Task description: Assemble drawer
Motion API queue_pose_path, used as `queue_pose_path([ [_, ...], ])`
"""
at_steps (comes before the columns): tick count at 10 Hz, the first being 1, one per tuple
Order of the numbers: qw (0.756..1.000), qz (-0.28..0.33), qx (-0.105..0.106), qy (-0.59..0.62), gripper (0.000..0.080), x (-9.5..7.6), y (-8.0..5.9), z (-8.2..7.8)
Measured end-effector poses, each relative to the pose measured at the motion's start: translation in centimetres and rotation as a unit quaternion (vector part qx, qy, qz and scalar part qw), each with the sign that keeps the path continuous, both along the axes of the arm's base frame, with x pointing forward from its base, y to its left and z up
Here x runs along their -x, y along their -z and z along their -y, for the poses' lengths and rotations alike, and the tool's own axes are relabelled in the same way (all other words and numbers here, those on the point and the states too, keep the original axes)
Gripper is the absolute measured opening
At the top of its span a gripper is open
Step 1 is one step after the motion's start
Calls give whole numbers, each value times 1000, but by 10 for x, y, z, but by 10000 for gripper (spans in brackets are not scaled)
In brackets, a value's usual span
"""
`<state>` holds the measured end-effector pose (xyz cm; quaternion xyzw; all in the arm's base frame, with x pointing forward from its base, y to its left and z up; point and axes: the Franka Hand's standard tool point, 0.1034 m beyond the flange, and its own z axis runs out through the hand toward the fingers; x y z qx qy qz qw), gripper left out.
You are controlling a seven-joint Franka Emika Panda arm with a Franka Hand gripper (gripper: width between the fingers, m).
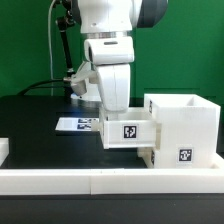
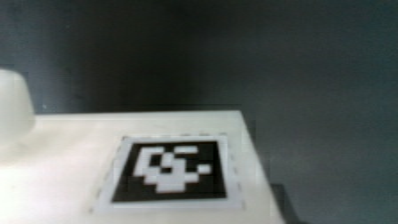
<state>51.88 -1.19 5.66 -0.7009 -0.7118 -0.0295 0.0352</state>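
The low white border rail (image 1: 100,182) lies nearest the camera in the exterior view, running along the front of the black table (image 1: 30,115). Just behind it stands the tall hollow box (image 1: 183,128) of the drawer, on the exterior view's right, with a tag on its front face. One knobbed tray (image 1: 128,132) is partly inside the upper opening of the box and sticks out toward the exterior view's left; its tag (image 1: 130,130) faces the camera. A second tray (image 1: 150,156) seems to sit lower in the box, only its edge showing.

The gripper (image 1: 112,98) is directly above the outer end of the upper tray, and the white arm hides its fingers. I cannot tell if they are spread or pressed on the tray wall. The wrist view shows only a white surface with a tag (image 2: 171,170), very close and blurred, so it does not settle this.

I judge the step in hand is sliding this tray fully into the box. To do it well, the push should go straight along the opening, keeping the tray level so it does not jam. The box rests against the rail, which should help to hold it.

Behind, the marker board (image 1: 78,124) lies flat on the table.
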Motion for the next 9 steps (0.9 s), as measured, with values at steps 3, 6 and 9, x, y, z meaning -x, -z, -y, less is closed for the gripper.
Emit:
queue_pose_path([
  [3, 1000, -3, -3, 0, 42, 1, 5, -2],
  [6, 1000, -3, -4, -1, 42, 0, 4, -6],
  [9, 1000, -3, -4, 3, 42, -1, 4, -11],
])
